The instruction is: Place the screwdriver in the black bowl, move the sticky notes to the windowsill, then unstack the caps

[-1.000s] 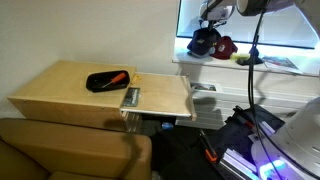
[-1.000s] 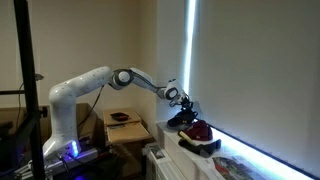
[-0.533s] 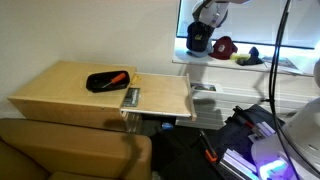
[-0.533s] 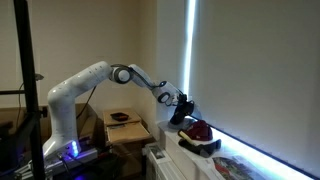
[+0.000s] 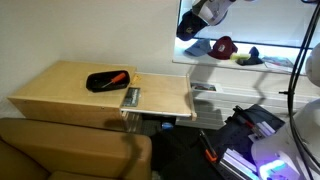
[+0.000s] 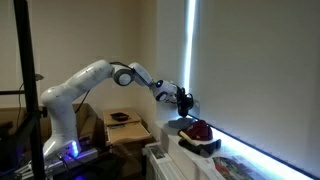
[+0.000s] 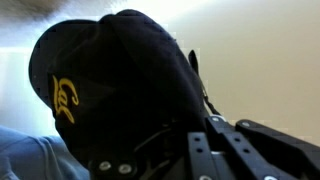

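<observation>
You are working in a room where daylight is pouring through a bright window point(image 5: 270, 25), which is glowing in both exterior views. A plain pale wall point(image 5: 90, 30) is rising behind a light wooden table point(image 5: 60, 85). A brown couch point(image 5: 60, 150) is sitting just in front of that table. Away from the glass, the room is looking dim and shadowed.

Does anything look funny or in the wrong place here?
Only the dark cap: it hangs in the air above the windowsill, pinched by the gripper. The red cap sits on the sill.
</observation>
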{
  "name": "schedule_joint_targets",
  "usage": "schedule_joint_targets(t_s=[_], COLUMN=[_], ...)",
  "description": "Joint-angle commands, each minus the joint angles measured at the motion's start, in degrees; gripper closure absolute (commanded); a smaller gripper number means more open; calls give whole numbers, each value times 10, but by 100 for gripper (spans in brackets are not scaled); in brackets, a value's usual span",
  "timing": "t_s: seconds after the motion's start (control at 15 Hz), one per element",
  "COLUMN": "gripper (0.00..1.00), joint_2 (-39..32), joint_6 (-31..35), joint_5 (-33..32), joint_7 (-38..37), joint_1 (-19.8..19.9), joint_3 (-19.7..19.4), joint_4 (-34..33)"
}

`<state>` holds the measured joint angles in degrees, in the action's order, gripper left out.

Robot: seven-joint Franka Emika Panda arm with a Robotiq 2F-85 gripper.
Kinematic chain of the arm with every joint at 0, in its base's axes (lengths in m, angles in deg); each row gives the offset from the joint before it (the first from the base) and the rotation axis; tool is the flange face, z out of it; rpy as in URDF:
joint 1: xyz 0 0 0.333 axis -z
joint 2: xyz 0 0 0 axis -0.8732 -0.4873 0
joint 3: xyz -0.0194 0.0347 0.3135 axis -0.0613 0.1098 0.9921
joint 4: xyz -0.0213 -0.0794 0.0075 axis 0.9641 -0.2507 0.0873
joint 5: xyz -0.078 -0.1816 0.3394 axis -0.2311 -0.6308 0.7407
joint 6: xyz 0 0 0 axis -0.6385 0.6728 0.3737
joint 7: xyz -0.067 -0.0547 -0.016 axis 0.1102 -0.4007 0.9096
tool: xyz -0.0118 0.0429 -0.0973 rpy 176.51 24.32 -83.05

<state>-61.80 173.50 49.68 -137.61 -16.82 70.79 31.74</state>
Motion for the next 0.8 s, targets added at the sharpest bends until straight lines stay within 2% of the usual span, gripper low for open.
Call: schedule_joint_targets(t_s=[0.0,0.33,0.47,0.6,0.73], gripper=[99,99,99,99,99], joint_2=[-5,-53,-82,-108,-126], joint_6=[-1,-11,-11,-11,-11], joint_5=[47,198,244,341,445], joint_7=[-45,-56,-97,-131,-158], joint_1=[1,-79,-120,-171,-205], joint_3=[-37,-158,-228,-328,-420], joint_4=[-56,-211,-275,-314,-323])
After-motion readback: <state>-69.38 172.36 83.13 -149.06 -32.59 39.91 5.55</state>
